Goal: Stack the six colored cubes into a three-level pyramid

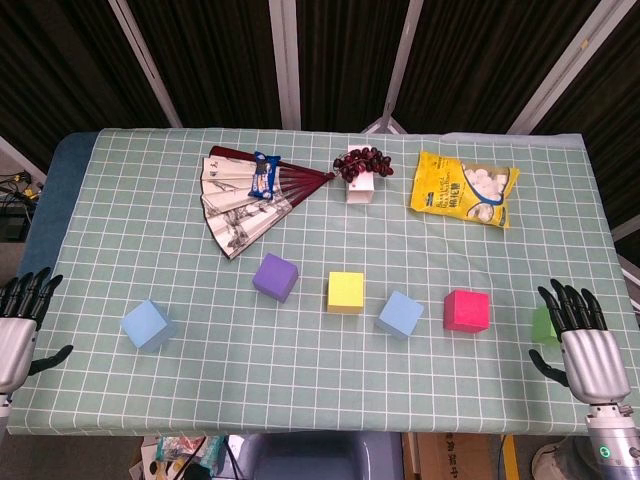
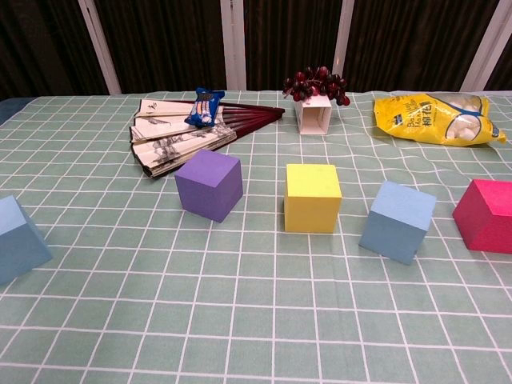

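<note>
Head view: right robot hand (image 1: 582,335) is hovering at the table's right edge, fingers spread, holding nothing. It is sitting just beside the green cube (image 1: 543,323) and partly covering it; contact I can't tell. Left robot hand (image 1: 20,330) is hanging off the left edge, fingers also spread and empty, near the far-left blue cube (image 1: 147,323) but apart from it.

Risks from here, my read:
- Green cube is lying well in from the table edge. A sideways nudge from the right robot hand could be pushing it out of place.
- Cubes are lying rotated relative to the grid, so a grasp may be catching corners and twisting them.
- Nothing is stacked yet; a sloppy base row would be making the upper levels topple.

Outward along the row: pink cube (image 1: 466,310), second blue cube (image 1: 401,314), yellow cube (image 1: 346,292), purple cube (image 1: 275,277), all single and apart on the checked cloth (image 1: 300,380).

Back of table: folding fan (image 1: 250,195), grapes on a white box (image 1: 361,172), yellow snack bag (image 1: 465,187), well apart from the cubes.
</note>
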Action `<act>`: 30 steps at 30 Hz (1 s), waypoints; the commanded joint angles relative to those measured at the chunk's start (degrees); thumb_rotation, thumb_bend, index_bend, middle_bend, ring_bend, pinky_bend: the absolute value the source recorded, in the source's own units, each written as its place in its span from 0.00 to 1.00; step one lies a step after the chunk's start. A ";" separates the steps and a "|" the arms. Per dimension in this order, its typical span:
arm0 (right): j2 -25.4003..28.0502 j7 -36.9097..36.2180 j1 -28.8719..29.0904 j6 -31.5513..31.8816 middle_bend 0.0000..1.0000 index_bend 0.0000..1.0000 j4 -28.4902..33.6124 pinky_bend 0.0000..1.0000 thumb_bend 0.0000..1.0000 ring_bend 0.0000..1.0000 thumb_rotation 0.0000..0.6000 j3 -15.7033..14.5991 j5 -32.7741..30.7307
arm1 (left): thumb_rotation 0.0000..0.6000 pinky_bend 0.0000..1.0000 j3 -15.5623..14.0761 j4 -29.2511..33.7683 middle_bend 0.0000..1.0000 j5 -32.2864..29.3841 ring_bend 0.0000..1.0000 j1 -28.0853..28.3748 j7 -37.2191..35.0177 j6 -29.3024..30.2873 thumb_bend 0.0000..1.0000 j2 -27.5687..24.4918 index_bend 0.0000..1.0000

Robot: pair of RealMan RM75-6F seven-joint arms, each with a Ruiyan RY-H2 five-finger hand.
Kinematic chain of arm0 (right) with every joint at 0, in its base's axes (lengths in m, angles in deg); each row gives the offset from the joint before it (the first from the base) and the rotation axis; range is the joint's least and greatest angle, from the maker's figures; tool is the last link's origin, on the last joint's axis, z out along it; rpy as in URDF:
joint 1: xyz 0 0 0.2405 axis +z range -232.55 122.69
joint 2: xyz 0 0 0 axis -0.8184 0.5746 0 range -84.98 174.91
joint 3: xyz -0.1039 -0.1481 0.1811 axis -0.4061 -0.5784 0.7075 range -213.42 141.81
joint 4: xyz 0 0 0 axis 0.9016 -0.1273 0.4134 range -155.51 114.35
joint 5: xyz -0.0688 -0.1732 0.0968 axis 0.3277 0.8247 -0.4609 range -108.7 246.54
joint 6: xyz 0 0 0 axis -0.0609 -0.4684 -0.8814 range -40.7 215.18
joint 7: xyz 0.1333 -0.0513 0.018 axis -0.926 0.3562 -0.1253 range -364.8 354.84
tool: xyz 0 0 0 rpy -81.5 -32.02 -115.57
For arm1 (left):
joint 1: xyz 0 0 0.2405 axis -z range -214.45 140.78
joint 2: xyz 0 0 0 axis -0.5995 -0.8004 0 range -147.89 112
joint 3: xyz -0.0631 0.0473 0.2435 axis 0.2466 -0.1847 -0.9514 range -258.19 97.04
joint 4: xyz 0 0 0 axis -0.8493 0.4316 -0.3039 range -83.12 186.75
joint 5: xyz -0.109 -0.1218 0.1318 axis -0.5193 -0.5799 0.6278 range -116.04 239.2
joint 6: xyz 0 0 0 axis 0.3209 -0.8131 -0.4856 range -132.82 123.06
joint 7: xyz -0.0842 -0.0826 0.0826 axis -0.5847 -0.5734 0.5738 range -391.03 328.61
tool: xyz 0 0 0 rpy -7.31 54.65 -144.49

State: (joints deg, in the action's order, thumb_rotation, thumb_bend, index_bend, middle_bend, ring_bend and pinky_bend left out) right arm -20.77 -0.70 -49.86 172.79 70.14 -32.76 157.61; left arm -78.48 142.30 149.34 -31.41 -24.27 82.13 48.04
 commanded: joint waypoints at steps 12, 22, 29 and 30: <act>0.60 -1.37 -0.12 -0.40 0.00 0.00 0.24 0.00 0.25 0.00 1.00 -0.05 -0.68 | 1.00 0.04 0.27 1.16 0.00 -0.96 0.00 1.25 2.15 -2.47 0.00 0.08 0.00; 1.10 -2.35 -0.51 -0.44 0.00 0.00 0.52 0.00 0.25 0.00 1.00 -0.19 -1.21 | 1.00 0.04 2.57 10.07 0.00 -1.62 0.00 5.06 4.39 -6.46 0.01 -3.61 0.00; 1.30 -2.34 -0.48 -0.94 0.00 0.00 0.98 0.00 0.25 0.00 1.00 -0.32 -1.43 | 1.00 0.04 7.49 20.91 0.02 -3.96 0.00 11.42 11.51 -11.99 0.02 -8.74 0.00; 1.34 -2.39 -0.49 -0.96 0.00 0.00 1.03 0.00 0.25 0.00 1.00 -0.33 -1.45 | 1.00 0.05 8.34 22.17 0.04 -4.64 0.00 12.62 12.74 -13.09 0.03 -9.17 0.00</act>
State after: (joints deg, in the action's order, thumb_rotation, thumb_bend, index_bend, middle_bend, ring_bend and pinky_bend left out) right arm -19.44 -3.08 -50.35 171.83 71.16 -33.09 156.16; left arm -72.32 161.50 146.18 -21.47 -14.35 71.53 40.71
